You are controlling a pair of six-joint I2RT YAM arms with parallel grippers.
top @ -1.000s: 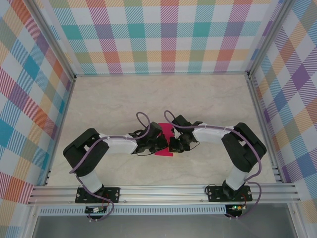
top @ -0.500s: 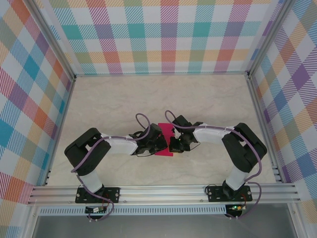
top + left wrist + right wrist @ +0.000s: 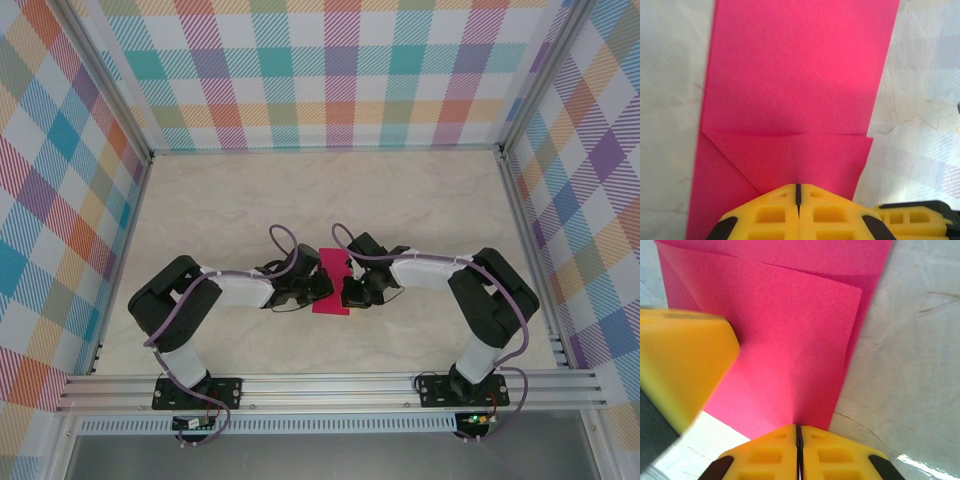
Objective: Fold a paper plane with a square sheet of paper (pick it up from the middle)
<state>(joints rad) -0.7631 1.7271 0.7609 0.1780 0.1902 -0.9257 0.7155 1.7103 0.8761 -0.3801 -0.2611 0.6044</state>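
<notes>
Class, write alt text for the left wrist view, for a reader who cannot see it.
A partly folded magenta-pink sheet of paper lies on a pale marbled table, one flap creased across its near part. The left tool, yellow-fingered and shut, meets the flap's near edge at bottom centre.

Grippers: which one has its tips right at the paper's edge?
The right gripper: bare table flanks its shut tips. The left gripper sits further in, on a folded flap of the paper.
</notes>
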